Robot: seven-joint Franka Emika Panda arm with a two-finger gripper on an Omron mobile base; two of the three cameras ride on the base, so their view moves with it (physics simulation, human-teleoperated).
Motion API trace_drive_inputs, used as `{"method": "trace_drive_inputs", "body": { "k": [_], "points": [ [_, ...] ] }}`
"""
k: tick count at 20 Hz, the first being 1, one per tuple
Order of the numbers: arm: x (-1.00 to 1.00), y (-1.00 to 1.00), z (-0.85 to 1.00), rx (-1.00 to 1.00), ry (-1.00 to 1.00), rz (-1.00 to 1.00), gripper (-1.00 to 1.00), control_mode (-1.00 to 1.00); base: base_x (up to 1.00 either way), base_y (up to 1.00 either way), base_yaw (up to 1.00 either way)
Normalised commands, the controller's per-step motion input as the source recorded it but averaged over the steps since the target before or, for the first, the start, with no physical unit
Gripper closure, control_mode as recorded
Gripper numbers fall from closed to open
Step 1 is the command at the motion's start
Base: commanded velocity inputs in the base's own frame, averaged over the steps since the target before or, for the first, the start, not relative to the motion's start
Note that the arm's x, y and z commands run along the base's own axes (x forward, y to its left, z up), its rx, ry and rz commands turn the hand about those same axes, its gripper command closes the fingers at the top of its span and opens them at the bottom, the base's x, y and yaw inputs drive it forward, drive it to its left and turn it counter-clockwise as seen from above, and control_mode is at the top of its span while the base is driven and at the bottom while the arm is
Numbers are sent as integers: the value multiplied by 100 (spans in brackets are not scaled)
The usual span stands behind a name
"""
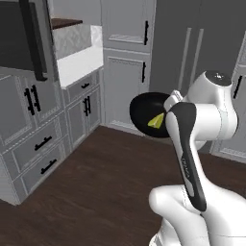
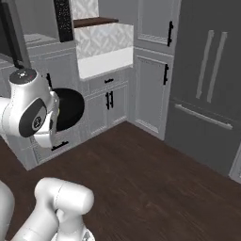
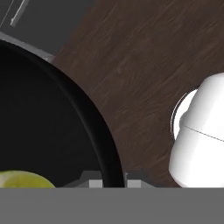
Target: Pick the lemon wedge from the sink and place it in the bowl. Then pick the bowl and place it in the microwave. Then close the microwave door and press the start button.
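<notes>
The round, shallow, glossy black bowl [image 1: 146, 115] is in the centre of the left base view, lifted in the air above the dark brown wooden floor [image 1: 96, 182] and partly hidden behind the white arm. Inside it lies the small bright yellow lemon wedge [image 1: 155, 121], toward the right side of the bowl, with its pointed tip to the left. In the right base view the bowl [image 2: 70, 109] shows as a black disc in the left middle of the frame, just right of the arm's white joint. In the hand view the bowl's thick black rim [image 3: 94, 131] curves from the upper left down to the bottom centre, and the end effector [image 3: 114, 183] pinches this rim: one small finger [image 3: 94, 183] stands on the inner side and the other on the outer side. The lemon wedge [image 3: 24, 180] appears at the lower left of that view, resting on the black inner surface. The large grey microwave door [image 1: 26, 36] with its long vertical black handle is in the upper left of the left base view, above grey cabinet drawers. No writing or brand can be read anywhere.
</notes>
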Motion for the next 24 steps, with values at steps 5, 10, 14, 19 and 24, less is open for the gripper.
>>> {"method": "trace_drive_inputs", "body": {
  "k": [5, 10, 14, 19, 24],
  "points": [
    [0, 0, 0, 0, 0, 0, 100, 100, 100, -48, 49],
    [0, 0, 0, 0, 0, 0, 100, 100, 100, -42, 53],
    [0, 0, 0, 0, 0, 0, 100, 100, 100, -40, 56],
    [0, 0, 0, 0, 0, 0, 100, 100, 100, -32, 56],
    [0, 0, 0, 0, 0, 0, 100, 100, 100, -27, 54]
  ]
}}
